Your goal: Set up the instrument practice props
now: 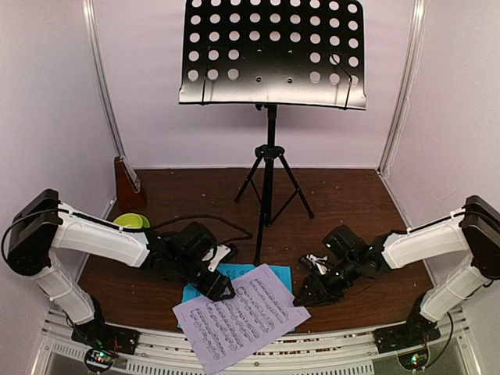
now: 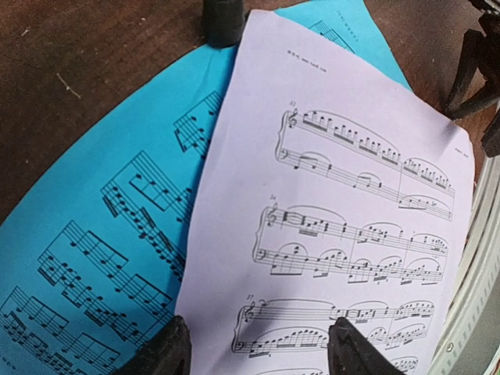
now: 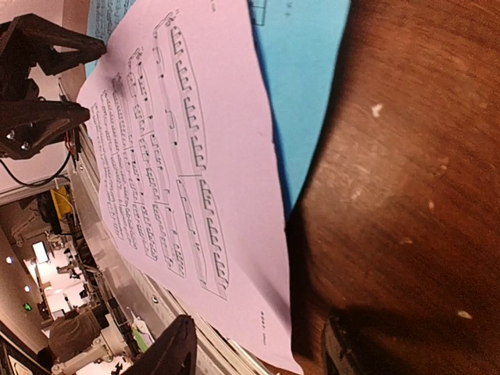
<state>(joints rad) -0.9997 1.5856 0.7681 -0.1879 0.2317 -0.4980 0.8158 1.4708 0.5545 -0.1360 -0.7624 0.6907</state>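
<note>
White sheet [image 1: 242, 320] overlies cyan sheet [image 2: 101, 234]; left end effector [image 2: 259, 344] and right end effector [image 3: 258, 348], both apart, should pinch the white alone.

**Near edge crowded, far-right corner open**
The music stand's tripod [image 1: 268, 195] stood in the middle of the table [image 1: 351, 199], legs splayed. The metronome [image 1: 125, 183] and lime-green bowl [image 1: 131, 221] blocked the far-left corner and left edge, and a black cable [image 1: 205, 218] trailed toward the tripod. The left gripper [image 1: 223, 291] and right gripper [image 1: 308, 297] flanked the white sheet [image 1: 242, 320] at the near edge. Bare wood lay right of the tripod.
</note>
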